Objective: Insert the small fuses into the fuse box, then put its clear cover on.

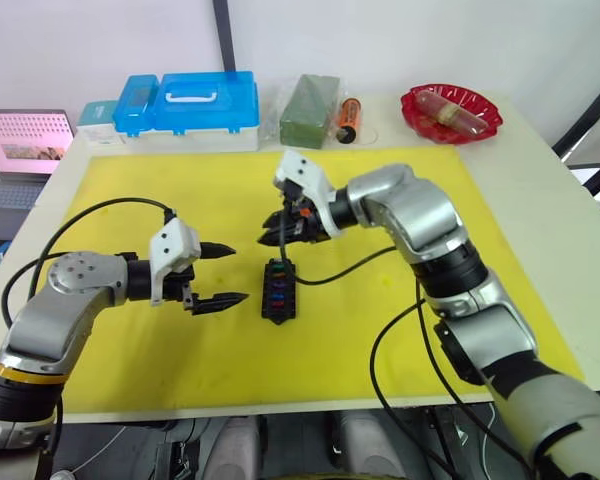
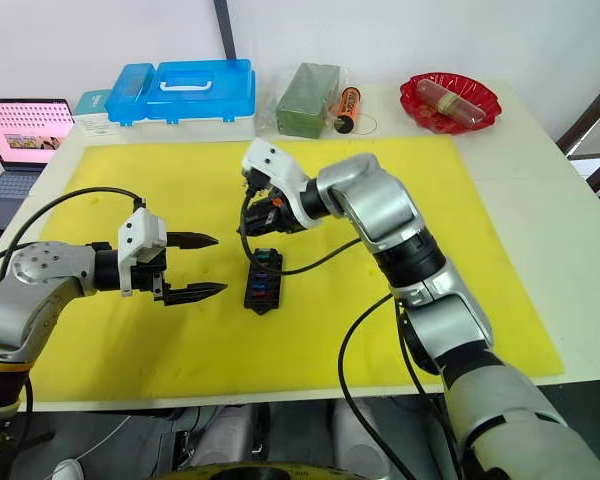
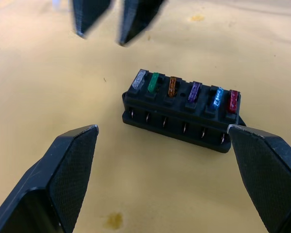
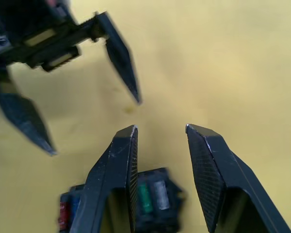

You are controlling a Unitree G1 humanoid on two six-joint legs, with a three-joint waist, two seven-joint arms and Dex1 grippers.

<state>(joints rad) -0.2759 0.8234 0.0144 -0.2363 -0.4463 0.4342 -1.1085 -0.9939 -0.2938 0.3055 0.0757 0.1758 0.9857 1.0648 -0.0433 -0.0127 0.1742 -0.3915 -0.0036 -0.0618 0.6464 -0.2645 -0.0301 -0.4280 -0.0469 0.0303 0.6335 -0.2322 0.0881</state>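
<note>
The black fuse box (image 1: 279,290) lies in the middle of the yellow mat (image 1: 400,330). Several small fuses (image 3: 184,90) stand in its slots in one row: grey, green, orange, purple, blue and red. Just to the box's left, my left gripper (image 1: 238,273) is open, pointing at the box with nothing between its fingers. Above the box's far end hovers my right gripper (image 1: 278,228), fingers (image 4: 121,160) a little apart and holding nothing, so it is open. The clear cover is out of view.
Along the table's back edge stand a blue lidded case (image 1: 188,100), a green block in a clear bag (image 1: 310,108), an orange tube (image 1: 350,115) and a red bowl (image 1: 450,112). A laptop (image 1: 20,145) sits at the far left. Black cables trail from both arms.
</note>
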